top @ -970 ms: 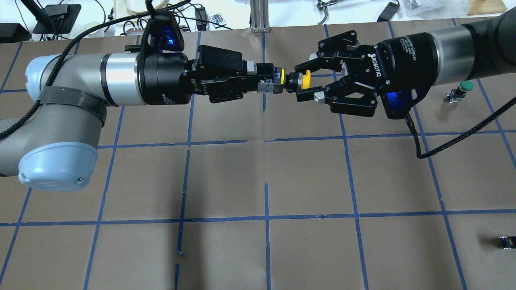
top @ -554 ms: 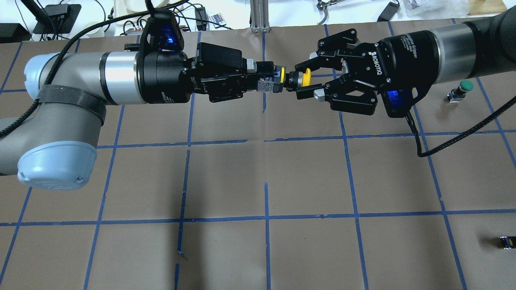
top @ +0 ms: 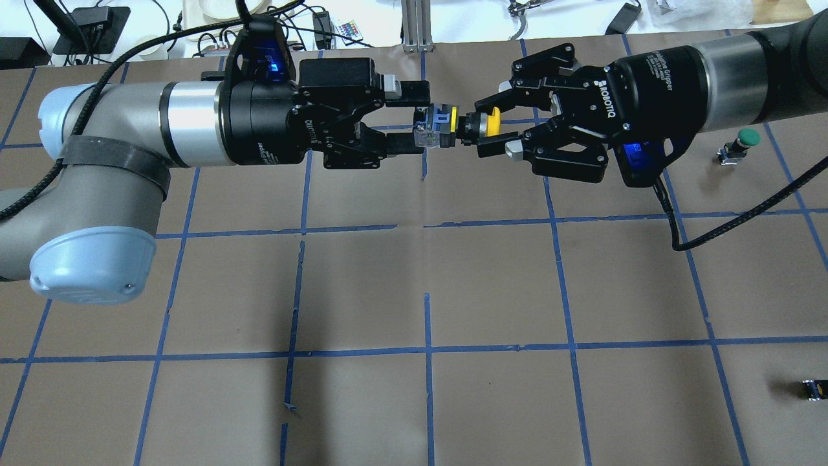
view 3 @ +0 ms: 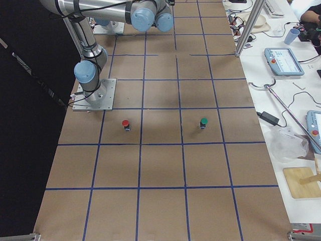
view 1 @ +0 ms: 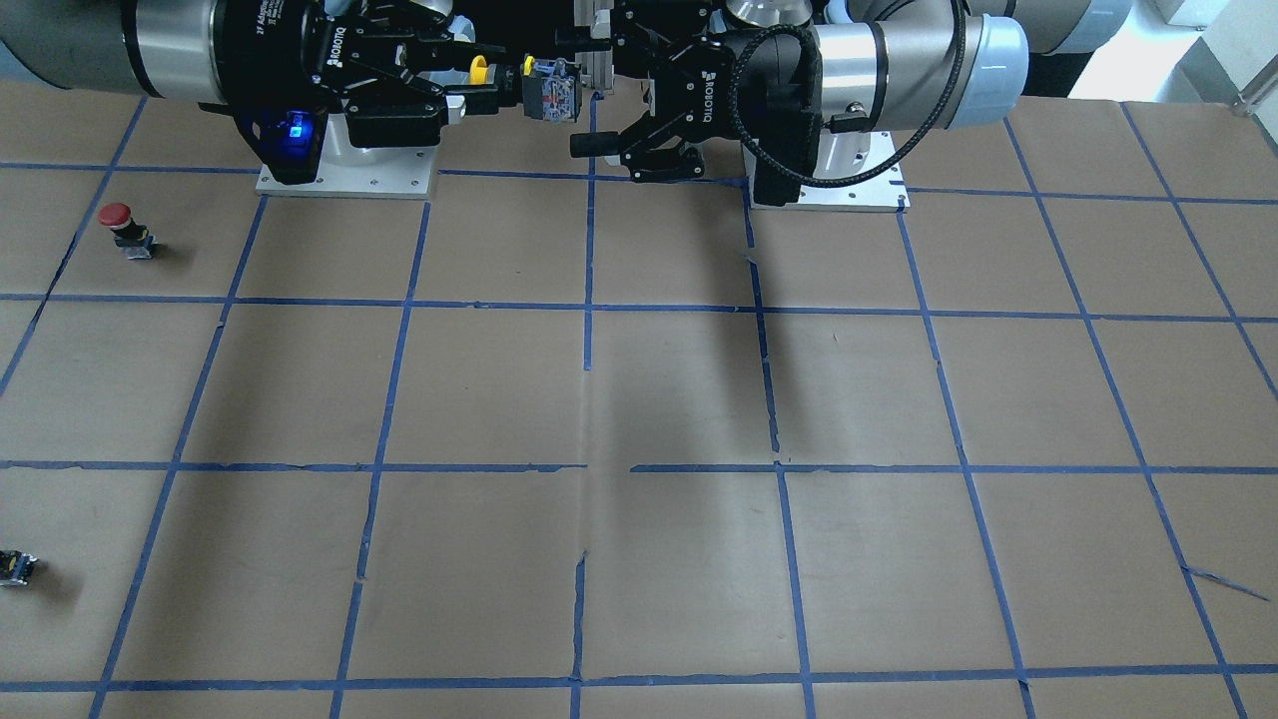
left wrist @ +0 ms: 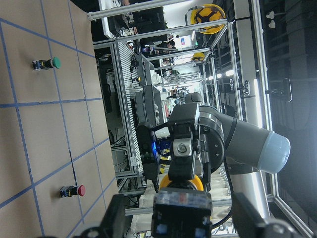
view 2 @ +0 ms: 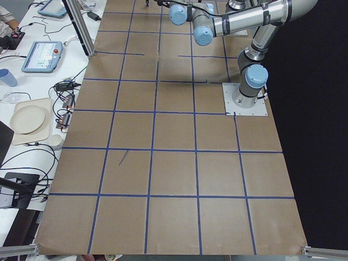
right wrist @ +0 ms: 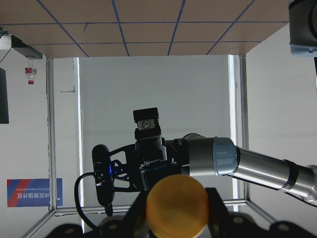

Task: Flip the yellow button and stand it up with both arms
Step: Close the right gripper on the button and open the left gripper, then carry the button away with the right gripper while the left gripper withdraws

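The yellow button (top: 453,125) hangs level in the air between my two grippers, with its yellow cap (top: 493,122) toward the right arm. My right gripper (top: 482,127) is shut on it just behind the cap. My left gripper (top: 420,115) is open, its fingers (top: 402,87) spread on either side of the button's clear contact block without gripping it. In the front view the button (view 1: 544,88) sits between the right gripper (view 1: 461,88) and the open left gripper (view 1: 589,92). The left wrist view shows the contact block (left wrist: 181,213) between parted fingers. The right wrist view shows the cap (right wrist: 176,210).
A green-capped button (top: 742,144) stands on the table at the far right. A red-capped button (view 1: 120,228) stands near the right arm's side. Brown paper with a blue tape grid (top: 427,291) covers the table.
My left gripper has opened and let go of the button's body. My right gripper has closed a little on the cap end and now carries the button alone.
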Controlling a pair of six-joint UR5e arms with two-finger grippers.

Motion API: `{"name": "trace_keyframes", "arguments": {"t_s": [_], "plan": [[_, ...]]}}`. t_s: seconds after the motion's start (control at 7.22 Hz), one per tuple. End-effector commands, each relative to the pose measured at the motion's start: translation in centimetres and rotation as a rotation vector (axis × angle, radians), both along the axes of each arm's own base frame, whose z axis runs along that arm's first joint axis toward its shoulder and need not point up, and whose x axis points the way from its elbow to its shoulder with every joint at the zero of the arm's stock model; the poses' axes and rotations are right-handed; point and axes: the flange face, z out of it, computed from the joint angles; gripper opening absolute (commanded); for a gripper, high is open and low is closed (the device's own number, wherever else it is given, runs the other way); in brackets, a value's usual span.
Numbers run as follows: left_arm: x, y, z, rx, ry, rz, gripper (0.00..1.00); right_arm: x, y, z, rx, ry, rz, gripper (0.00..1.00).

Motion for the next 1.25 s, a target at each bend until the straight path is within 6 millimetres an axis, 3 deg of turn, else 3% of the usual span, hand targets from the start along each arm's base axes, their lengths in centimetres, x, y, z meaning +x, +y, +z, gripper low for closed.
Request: {"name": "trace_keyframes", "arguments": {"t_s": [0.0,0.28,0.42,0.69,0.97,1.11], "plan": [[1.6,-0.9,0.0,0.043,-0.015,0.041,0.95,-2.8,-0.6,0.0,-0.048,0.078,0.045,0.0],[3.8,-2.9,-2.3,0.122,-0.128,0.097,0.95,-10.0,-0.8,-0.6,-0.075,0.197,0.054,0.0],[4.9,-3.5,-2.7,0.112,-0.249,0.124,0.95,-11.1,-1.1,-0.4,-0.136,0.278,0.105,0.0],[6.6,-3.7,-4.4,0.107,-0.661,0.163,0.96,-13.8,-3.7,-2.2,-0.199,0.392,0.172,0.0],[8.1,-4.7,-3.8,0.097,-0.959,0.18,0.99,-16.5,-4.6,-2.5,-0.452,0.592,0.444,0.0],[7.9,-4.3,-3.3,0.099,-1.112,0.149,0.99,-18.1,-4.6,-3.0,-0.551,0.687,0.621,0.0]]}}
